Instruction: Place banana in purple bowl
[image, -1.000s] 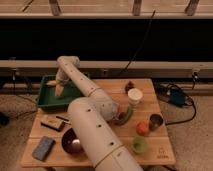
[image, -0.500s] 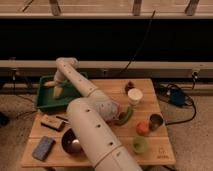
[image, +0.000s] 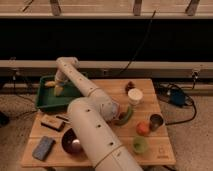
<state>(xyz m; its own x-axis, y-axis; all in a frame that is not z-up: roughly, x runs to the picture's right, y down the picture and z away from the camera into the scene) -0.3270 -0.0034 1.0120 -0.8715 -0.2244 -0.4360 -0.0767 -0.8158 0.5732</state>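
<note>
Dark glass is running behind a wooden table (image: 161, 146), where the gripper (image: 58, 90) is hanging over the green tray (image: 45, 101); spread or pressed together, I cannot tell. Just beside it the banana (image: 50, 84) is lying in that tray, well apart from the purple bowl (image: 72, 141). It is looking light, soft and smooth, likely wanting a gentle pinch across its middle.

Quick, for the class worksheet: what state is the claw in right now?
Claw: over the green tray; open or closed cannot be told.
</note>
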